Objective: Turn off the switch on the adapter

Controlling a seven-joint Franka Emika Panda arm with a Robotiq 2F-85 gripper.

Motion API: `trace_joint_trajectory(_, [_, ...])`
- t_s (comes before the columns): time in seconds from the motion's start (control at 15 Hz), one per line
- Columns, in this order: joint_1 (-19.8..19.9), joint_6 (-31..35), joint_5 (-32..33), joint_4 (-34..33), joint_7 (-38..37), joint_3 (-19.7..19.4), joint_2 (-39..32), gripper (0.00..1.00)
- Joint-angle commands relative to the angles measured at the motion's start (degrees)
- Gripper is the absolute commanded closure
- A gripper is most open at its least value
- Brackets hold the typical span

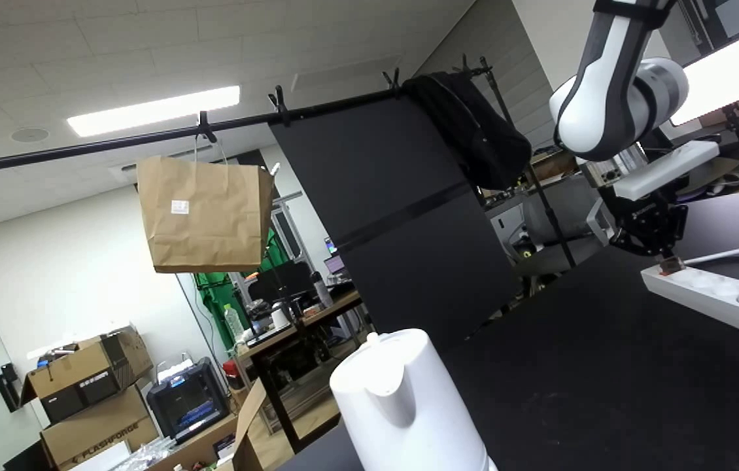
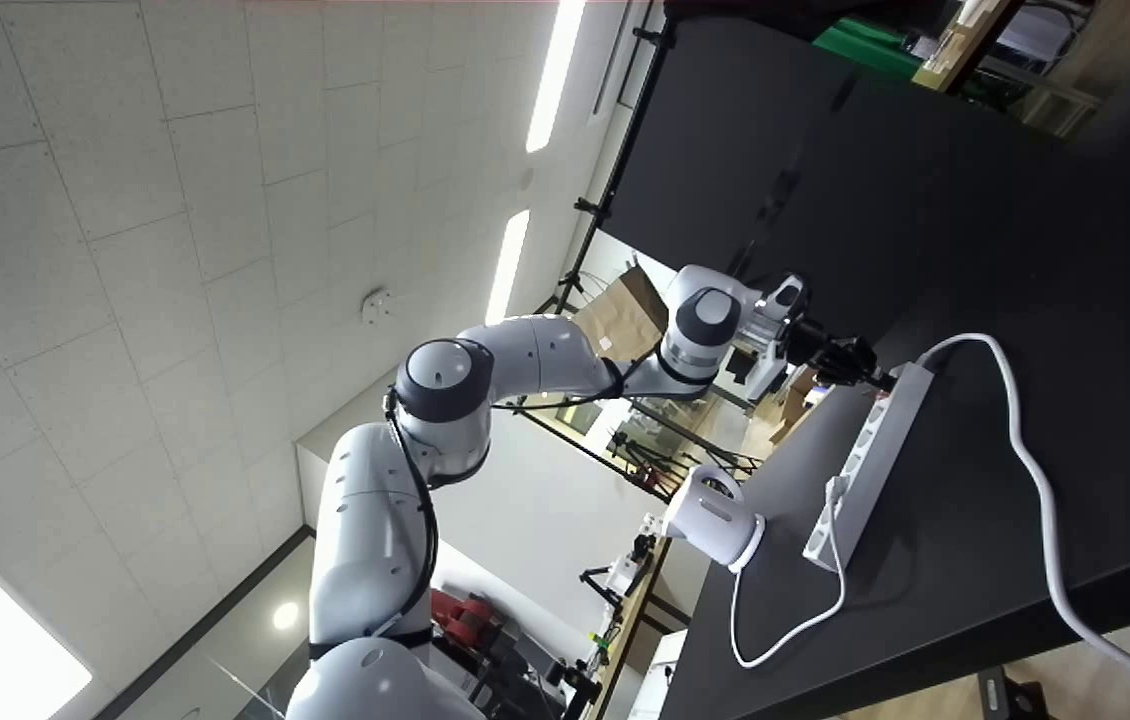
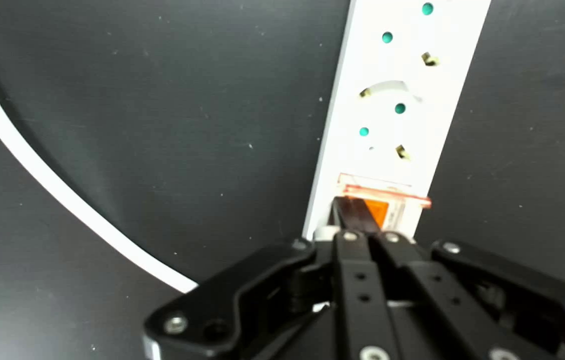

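The adapter is a long white power strip with round sockets; it shows in both exterior views (image 1: 713,302) (image 2: 883,470) and in the wrist view (image 3: 387,120). Its orange switch (image 3: 379,212) is at the strip's end, partly hidden behind my fingertips. A clear cover with a reddish edge (image 3: 387,194) stands raised at the switch. My gripper (image 3: 356,214) is shut, fingertips together, over the left part of the switch. It points down at the strip's end in both exterior views (image 1: 668,254) (image 2: 887,381). I cannot tell whether the tips touch the switch.
A white kettle (image 1: 409,405) stands on the black table, also seen in an exterior view (image 2: 713,518). Its cord leads to a white plug (image 2: 835,489) in the strip. The strip's thick white cable (image 2: 1030,460) (image 3: 57,185) curves across the table beside the gripper.
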State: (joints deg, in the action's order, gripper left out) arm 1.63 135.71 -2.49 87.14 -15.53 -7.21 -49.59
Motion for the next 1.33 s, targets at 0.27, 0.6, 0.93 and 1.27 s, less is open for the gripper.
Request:
trace_joint_trajectory(0.27, [6.22, -6.32, -4.99, -8.41, 7.74, 4.93, -8.20, 1.00])
trace_joint_trajectory(0.6, [6.17, -10.49, -4.95, -11.45, 7.36, 4.28, -8.63, 1.00])
trace_joint_trajectory(0.93, [4.71, -11.02, -2.75, -9.51, 8.09, 3.42, -2.66, 1.00])
trace_joint_trajectory(1.27, [2.93, -9.95, 1.09, -6.60, 9.99, 2.40, 4.61, 1.00])
